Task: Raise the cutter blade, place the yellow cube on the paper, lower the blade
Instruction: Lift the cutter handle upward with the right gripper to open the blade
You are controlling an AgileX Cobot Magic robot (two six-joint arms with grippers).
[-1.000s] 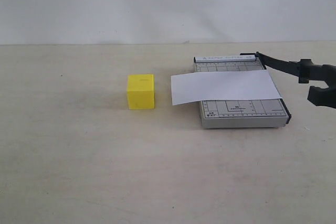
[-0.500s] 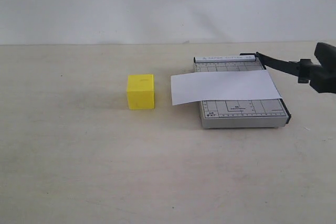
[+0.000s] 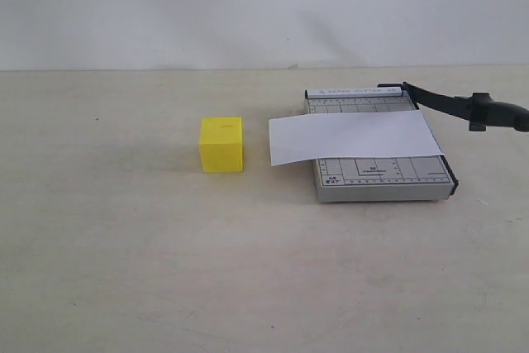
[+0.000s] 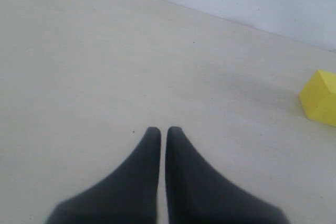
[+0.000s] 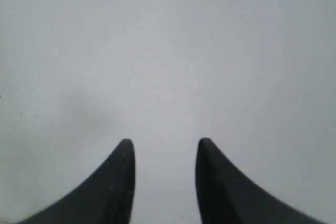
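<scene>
The grey gridded trimmer (image 3: 380,179) sits right of centre on the table. Its cutter blade (image 3: 438,102) stands raised, slanting off to the right, handle (image 3: 500,112) at the frame edge. The white paper (image 3: 351,138) lies across the trimmer base, overhanging its left side. The yellow cube (image 3: 221,144) stands on the table left of the paper; it also shows as the cube (image 4: 320,98) in the left wrist view, far from my left gripper (image 4: 159,130), which is shut and empty. My right gripper (image 5: 164,143) is open, empty, facing a blank pale surface. Neither gripper appears in the exterior view.
A pale beige table (image 3: 124,245) runs back to a white wall (image 3: 248,6).
My right gripper, which was by the blade handle a second ago, has drawn away to the right and left the exterior view. The blade stays raised. Cube and paper have not moved.
</scene>
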